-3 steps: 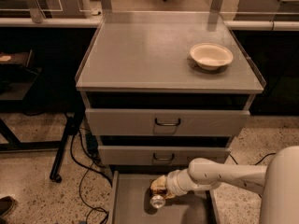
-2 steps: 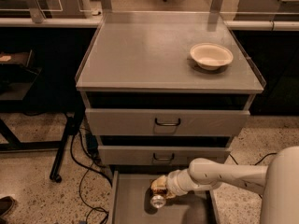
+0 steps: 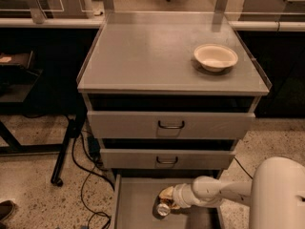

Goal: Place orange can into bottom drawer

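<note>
Tool [image 3: 169, 199] position: low at the front of the grey bench [image 3: 157, 51], inside the pulled-out bottom drawer [image 3: 136, 202]. My white arm [image 3: 219, 191] reaches in from the right side over the drawer's right edge.

Orange can [image 3: 164, 207]: located at the tip of my tool, within the bottom drawer, roughly at the middle of its visible floor. One shiny silver end faces the camera; orange-gold body shows just behind it, against the tool. A dark shadow lies on the drawer floor just left of the can. Whether the can rests on the floor or is held slightly above it cannot be determined.

Tool state: the tool is in contact with the can, but I cannot tell whether it is clamped on the can or loosened around it.

Bottom drawer: open, plain grey floor, bare on the left half.

Upper drawers: middle drawer [image 3: 167, 159] and top drawer [image 3: 170, 124] each carry a dark curved handle; both stand slightly out from the frame.

Bench top: one cream bowl [image 3: 215, 57] sits upright on the right side, well apart from the can.

Floor: dark cables [image 3: 83, 175] trail on the speckled floor left of the bench.
</note>
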{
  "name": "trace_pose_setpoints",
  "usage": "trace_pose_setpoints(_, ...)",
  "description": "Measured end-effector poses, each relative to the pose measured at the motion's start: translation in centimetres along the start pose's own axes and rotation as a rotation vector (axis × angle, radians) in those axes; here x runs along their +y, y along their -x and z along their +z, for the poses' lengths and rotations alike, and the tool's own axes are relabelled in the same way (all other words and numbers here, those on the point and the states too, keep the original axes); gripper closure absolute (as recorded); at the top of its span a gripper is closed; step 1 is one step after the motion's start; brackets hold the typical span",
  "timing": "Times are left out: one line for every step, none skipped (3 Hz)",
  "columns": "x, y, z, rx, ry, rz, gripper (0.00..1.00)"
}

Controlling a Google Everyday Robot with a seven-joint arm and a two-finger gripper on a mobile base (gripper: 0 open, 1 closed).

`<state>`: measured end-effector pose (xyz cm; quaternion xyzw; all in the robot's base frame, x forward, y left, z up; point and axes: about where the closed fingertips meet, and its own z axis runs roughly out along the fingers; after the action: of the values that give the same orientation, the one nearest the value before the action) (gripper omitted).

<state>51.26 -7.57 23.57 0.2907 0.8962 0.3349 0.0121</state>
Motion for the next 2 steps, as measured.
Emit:
trace_pose_setpoints(-0.5,0.2,0.5,-0.001,-0.008,0.009,1.00)
trace_pose_setpoints(-1.3,-0.5,1.8,0.016,-0.017,0.032,1.00)
